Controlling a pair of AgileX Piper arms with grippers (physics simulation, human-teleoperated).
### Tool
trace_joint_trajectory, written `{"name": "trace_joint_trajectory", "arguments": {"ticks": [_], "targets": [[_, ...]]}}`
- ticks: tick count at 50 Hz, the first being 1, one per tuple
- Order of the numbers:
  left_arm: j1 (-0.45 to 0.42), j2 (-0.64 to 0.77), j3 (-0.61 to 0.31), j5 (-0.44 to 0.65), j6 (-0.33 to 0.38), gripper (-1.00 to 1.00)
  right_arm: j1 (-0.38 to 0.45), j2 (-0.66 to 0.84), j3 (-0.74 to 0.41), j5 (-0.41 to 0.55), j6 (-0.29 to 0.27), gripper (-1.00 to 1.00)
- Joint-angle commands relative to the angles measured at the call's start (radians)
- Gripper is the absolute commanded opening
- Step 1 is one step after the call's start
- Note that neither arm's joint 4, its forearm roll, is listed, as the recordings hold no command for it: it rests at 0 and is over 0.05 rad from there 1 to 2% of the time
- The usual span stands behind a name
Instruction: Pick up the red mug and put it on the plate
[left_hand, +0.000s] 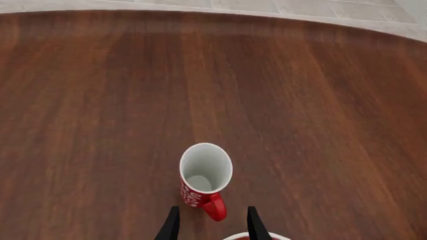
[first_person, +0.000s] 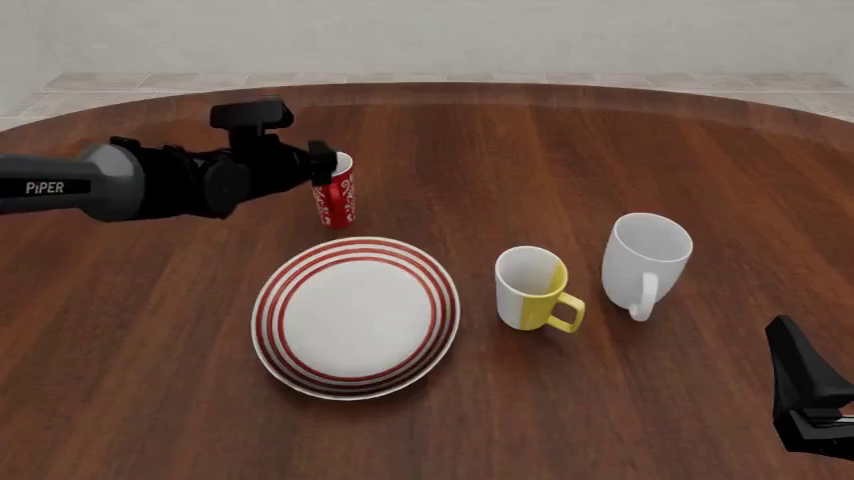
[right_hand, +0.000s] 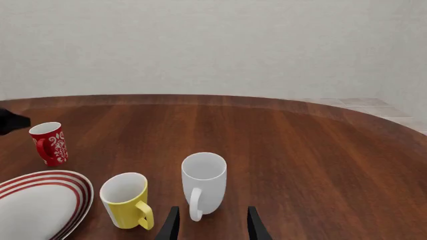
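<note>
The red mug (left_hand: 203, 180) with its white swirl pattern stands upright on the wooden table (first_person: 561, 160), just beyond the far edge of the plate (first_person: 356, 317). Its handle points back toward my left gripper (left_hand: 213, 227). That gripper is open, with one finger on each side of the handle, just short of it. From the front, the left gripper (first_person: 318, 165) sits level with the red mug's (first_person: 336, 192) rim on its left side. My right gripper (right_hand: 213, 227) is open and holds nothing, low at the table's near right. The red mug (right_hand: 50, 143) and the plate (right_hand: 37, 207) lie far to its left.
A white-and-yellow mug (first_person: 534, 290) stands right of the plate, and a plain white mug (first_person: 645, 262) stands further right. In the right wrist view the white mug (right_hand: 203, 184) is directly ahead of the fingers, with the yellow mug (right_hand: 125, 200) beside it.
</note>
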Motion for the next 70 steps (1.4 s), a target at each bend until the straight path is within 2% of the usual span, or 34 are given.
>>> {"name": "trace_joint_trajectory", "arguments": {"ticks": [1,30,70], "targets": [[-0.002,0.019,0.003,-0.018,-0.002,1.00,0.000,0.004,0.000,-0.003,0.000,1.00],[-0.002,0.082,-0.039,-0.036,-0.015,1.00,-0.004,0.020,-0.001,-0.018,0.005,1.00],[0.004,0.114,-0.036,-0.062,-0.015,1.00,-0.004,0.020,0.000,-0.017,0.001,1.00]]}}
